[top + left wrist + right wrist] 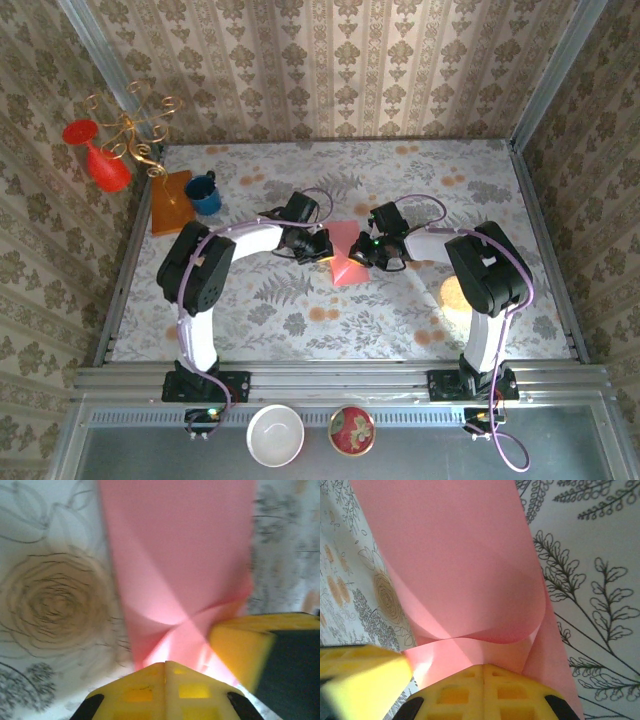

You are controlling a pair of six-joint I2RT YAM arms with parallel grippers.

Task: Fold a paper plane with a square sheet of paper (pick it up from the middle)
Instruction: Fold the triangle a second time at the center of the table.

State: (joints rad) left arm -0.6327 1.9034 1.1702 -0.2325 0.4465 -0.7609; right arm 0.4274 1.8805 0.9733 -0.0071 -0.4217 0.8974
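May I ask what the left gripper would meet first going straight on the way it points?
The square sheet of paper, already at the tip of the left gripper; just beyond, probably the right gripper.

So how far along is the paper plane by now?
Early days. Done: the left gripper and right gripper both pinch the thin salmon-pink square sheet of paper. In hand: it bows over in a soft, loose curl. Left: no pointed nose or wings yet.

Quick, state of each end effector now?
Left end effector: closed on the square sheet of paper.
Right end effector: closed on the same sheet.
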